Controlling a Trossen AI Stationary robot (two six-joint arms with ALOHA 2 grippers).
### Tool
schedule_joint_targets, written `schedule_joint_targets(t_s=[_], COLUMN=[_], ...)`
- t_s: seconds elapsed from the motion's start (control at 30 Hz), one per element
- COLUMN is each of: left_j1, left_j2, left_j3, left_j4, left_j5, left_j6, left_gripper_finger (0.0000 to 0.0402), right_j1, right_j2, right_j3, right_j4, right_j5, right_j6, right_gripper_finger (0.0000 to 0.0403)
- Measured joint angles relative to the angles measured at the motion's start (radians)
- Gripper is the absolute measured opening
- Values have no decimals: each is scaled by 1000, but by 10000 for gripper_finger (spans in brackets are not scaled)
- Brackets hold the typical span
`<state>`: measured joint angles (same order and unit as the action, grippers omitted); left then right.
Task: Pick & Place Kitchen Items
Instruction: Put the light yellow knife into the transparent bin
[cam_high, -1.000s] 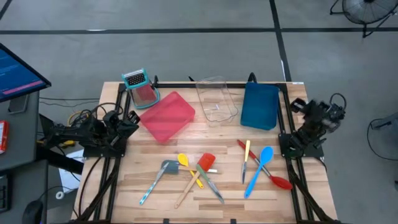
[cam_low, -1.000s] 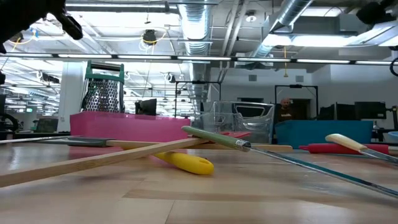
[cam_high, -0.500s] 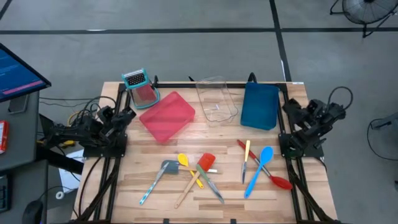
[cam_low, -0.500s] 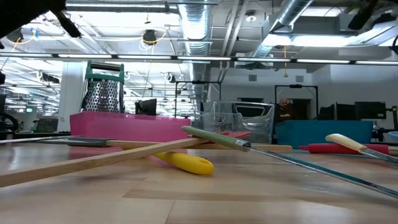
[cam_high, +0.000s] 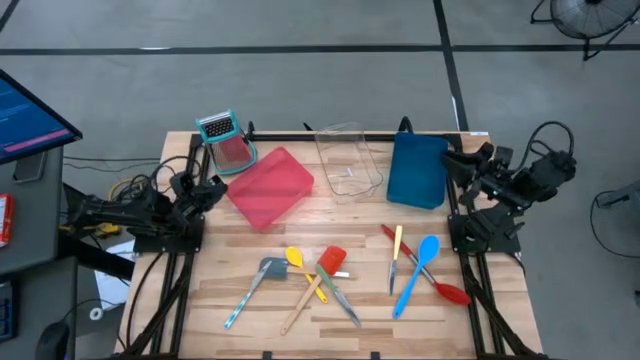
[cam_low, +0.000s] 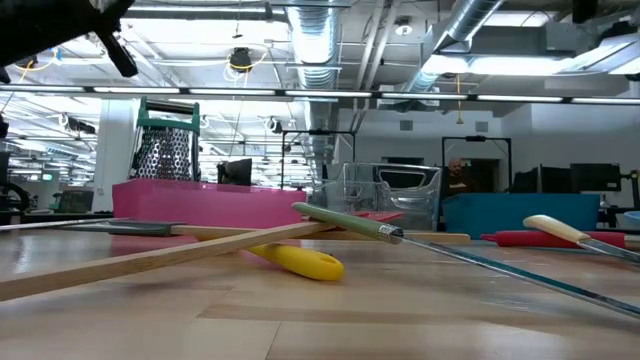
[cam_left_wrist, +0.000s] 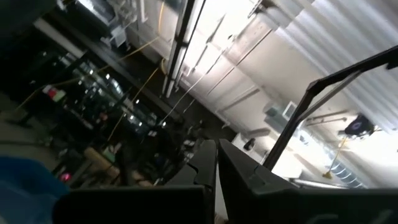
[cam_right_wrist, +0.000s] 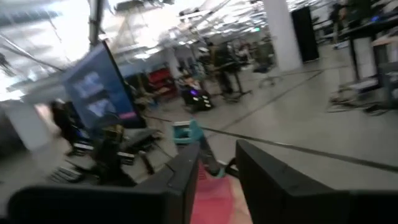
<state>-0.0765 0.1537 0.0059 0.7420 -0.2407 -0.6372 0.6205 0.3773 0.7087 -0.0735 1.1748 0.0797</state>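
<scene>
The kitchen items lie flat on the wooden table in two loose groups. Near the middle are a yellow spoon (cam_high: 297, 263), a red wooden-handled spatula (cam_high: 328, 262), a grey-teal spatula (cam_high: 258, 282) and a green-handled knife (cam_high: 338, 296). To the right lie a blue spoon (cam_high: 416, 272), a red spoon (cam_high: 443, 287) and a yellow-handled knife (cam_high: 396, 252). My left gripper (cam_high: 211, 188) hangs shut at the table's left edge, its fingers together in the left wrist view (cam_left_wrist: 216, 169). My right gripper (cam_high: 456, 163) is raised at the right edge beside the blue tray, open (cam_right_wrist: 217, 177), holding nothing.
Along the far side stand a pink-red tray (cam_high: 268, 187), a clear tray (cam_high: 348, 160) and a blue tray (cam_high: 418, 170). A teal-topped box grater (cam_high: 222, 135) stands at the far left corner. Bare wood lies between the trays and the utensils.
My right gripper has swung from beyond the table's right edge in toward the blue tray, tipping up to about level and rolling as it went. The utensils have not moved.
</scene>
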Motion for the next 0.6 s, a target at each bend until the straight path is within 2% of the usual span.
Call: schedule_joint_targets(t_s=[0.2, 0.4, 0.5, 0.6], left_j1=[0, 0, 0, 0], left_j2=[66, 70, 70, 70], left_j3=[0, 0, 0, 0], left_j4=[2, 15, 26, 33], left_j5=[1, 1, 2, 2], left_j6=[-3, -3, -3, -3], left_gripper_finger=[3, 2, 2, 2], right_j1=[0, -3, -3, -15], right_j2=[149, 266, 321, 375], right_j3=[127, 258, 304, 335], right_j4=[-103, -366, -500, -590], right_j5=[40, 56, -19, -153], right_j6=[34, 299, 463, 570], right_gripper_finger=[181, 214, 216, 215])
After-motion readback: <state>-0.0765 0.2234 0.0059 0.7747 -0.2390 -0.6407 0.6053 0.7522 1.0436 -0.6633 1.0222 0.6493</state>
